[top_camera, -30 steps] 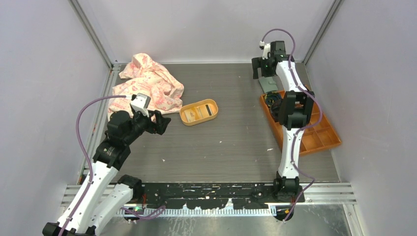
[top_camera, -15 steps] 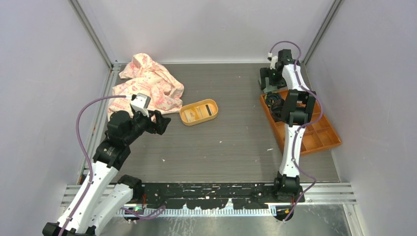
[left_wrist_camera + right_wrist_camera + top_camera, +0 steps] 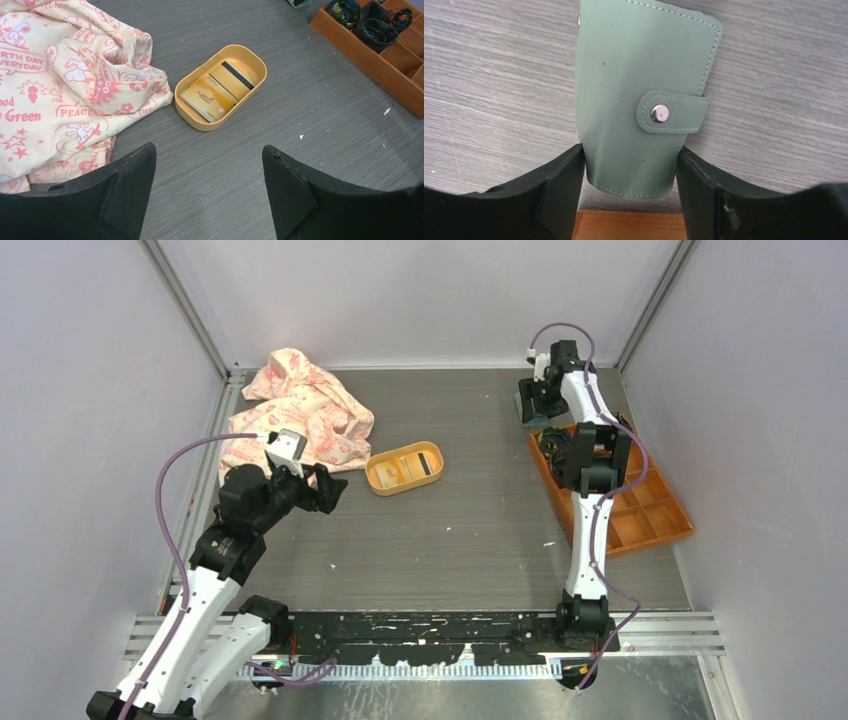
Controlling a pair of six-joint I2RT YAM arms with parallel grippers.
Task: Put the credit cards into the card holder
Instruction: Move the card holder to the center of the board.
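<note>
The sage-green card holder (image 3: 644,100) lies snapped closed on the grey table at the back right, close to the orange box. My right gripper (image 3: 630,150) (image 3: 530,405) is over it, and both black fingers press against its long edges near its lower end. In the top view the gripper hides the holder. The credit cards (image 3: 220,90) (image 3: 405,468), beige-gold and one with a dark stripe, lie stacked in the yellow-orange oval tray (image 3: 205,125) mid-table. My left gripper (image 3: 208,148) (image 3: 335,490) hovers open and empty, short of the tray.
A pink-printed cream cloth (image 3: 300,415) (image 3: 60,85) is bunched at the back left, beside the tray. The orange compartment box (image 3: 650,520) (image 3: 380,60) runs along the right side, with dark items in its far cells. Its edge (image 3: 629,225) lies just below the holder.
My right gripper has shifted over the card holder, and its jaws have narrowed until they touch the holder's sides. The left arm, tray and cards have not moved.
</note>
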